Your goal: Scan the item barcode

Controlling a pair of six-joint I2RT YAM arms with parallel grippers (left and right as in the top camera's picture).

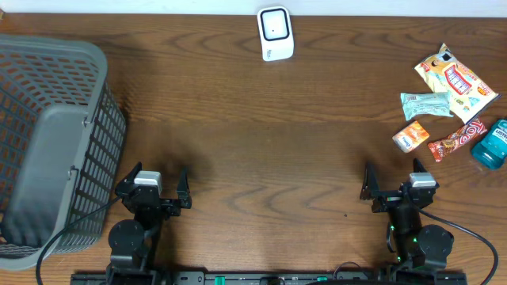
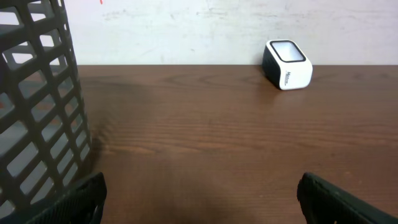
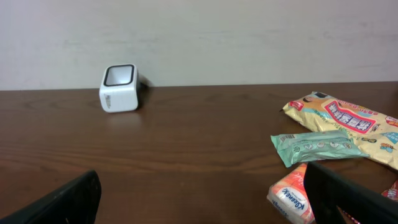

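Left gripper [image 1: 157,180], right gripper [image 1: 394,186]: both wide open, empty. Brown wood table [image 1: 277,158] free btwn grey mesh plastic basket [image 1: 103,150], L edge, & colourful snack packets [image 1: 455,79], R edge.

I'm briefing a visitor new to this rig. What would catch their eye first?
Probably the big grey mesh basket filling the left edge of the table. Next, the bright cluster of snack packets at the far right, and the small white scanner alone at the back centre.
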